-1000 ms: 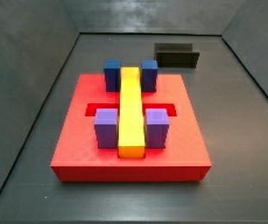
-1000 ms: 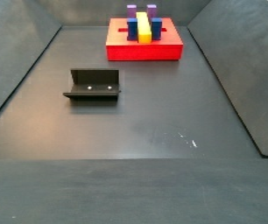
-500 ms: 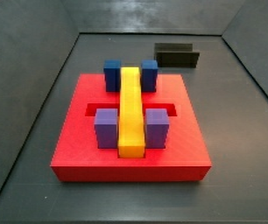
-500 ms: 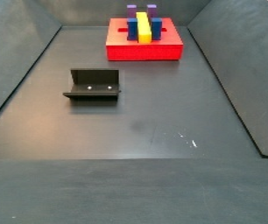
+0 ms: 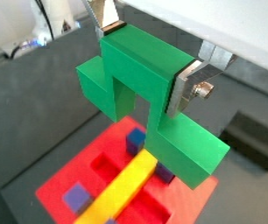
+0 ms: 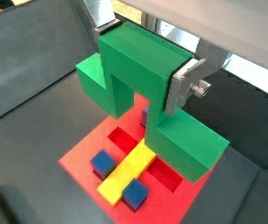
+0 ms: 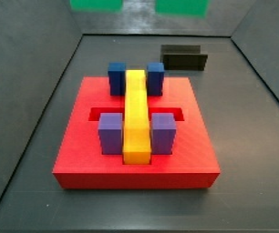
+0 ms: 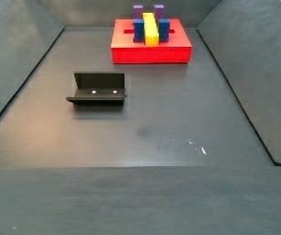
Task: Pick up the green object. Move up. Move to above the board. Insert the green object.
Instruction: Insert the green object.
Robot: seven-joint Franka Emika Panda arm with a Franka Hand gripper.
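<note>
Green object: we see the green object (image 5: 148, 96) clamped at its raised middle arch, hanging above the board; its lower edge shows at the top rim in a side view (image 7: 139, 5).
Gripper: the gripper (image 6: 148, 54) holds it between silver fingers (image 6: 195, 80).
Board: the red board (image 7: 93, 159) carries the yellow bar (image 7: 136, 109), blue blocks (image 7: 115, 75) and purple blocks (image 7: 110, 135).
Floor: we note dark grey, walled sides; the fixture (image 8: 97, 89) stands well apart from the board.
</note>
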